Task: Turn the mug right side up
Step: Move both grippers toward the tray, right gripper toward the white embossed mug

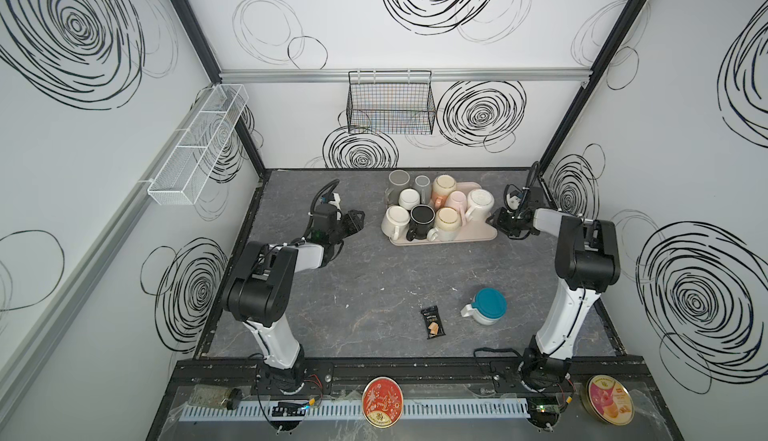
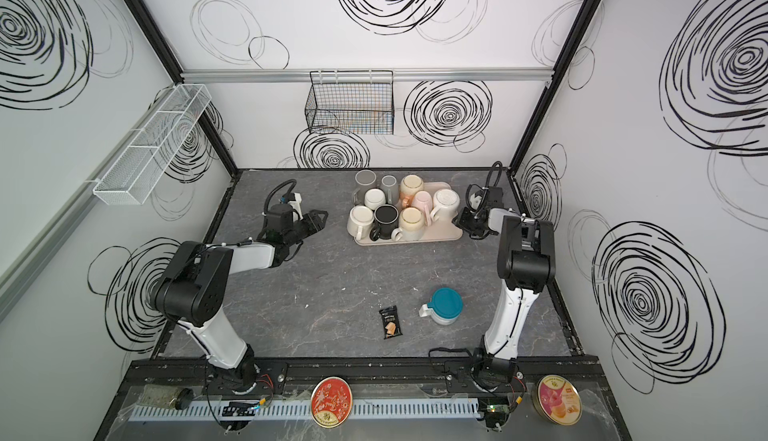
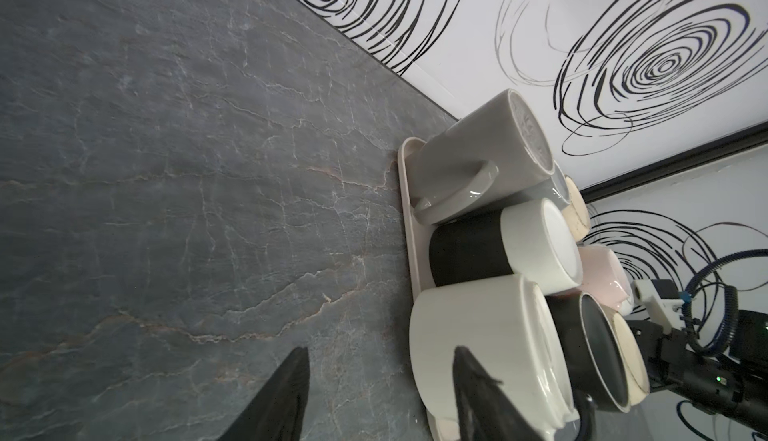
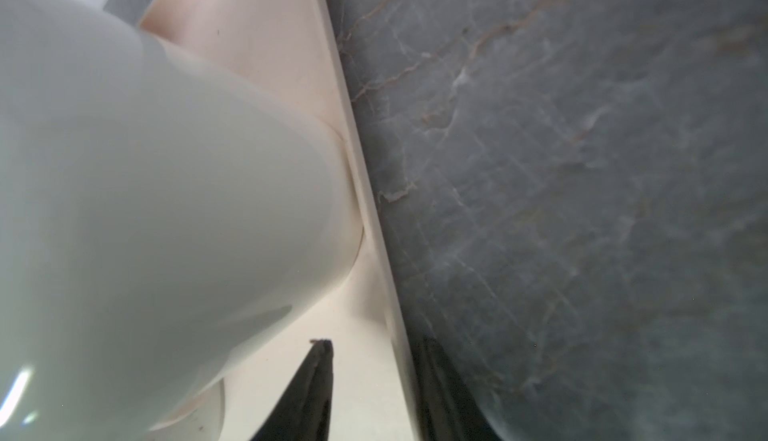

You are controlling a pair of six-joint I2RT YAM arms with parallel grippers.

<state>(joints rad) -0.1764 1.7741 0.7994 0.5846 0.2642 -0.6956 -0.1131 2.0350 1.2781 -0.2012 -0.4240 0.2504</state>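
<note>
Several mugs stand crowded on a beige tray (image 1: 482, 233) at the back of the table. Most are bottom up; a black mug (image 1: 422, 216) shows its dark inside. My right gripper (image 1: 492, 220) is at the tray's right end, beside an upturned white mug (image 1: 480, 204). In the right wrist view this gripper (image 4: 376, 341) is open, with one finger over the tray floor and the other outside the rim (image 4: 374, 210), and the white mug (image 4: 145, 210) close by. My left gripper (image 1: 358, 220) hovers open and holds nothing, left of the tray and a cream mug (image 1: 395, 218).
A teal-lidded white cup (image 1: 486, 306) and a dark snack packet (image 1: 433, 323) lie on the front right of the table. A black wire basket (image 1: 390, 104) hangs on the back wall, a white mesh shelf (image 1: 199, 143) on the left wall. Two round tins (image 1: 382, 401) sit at the front.
</note>
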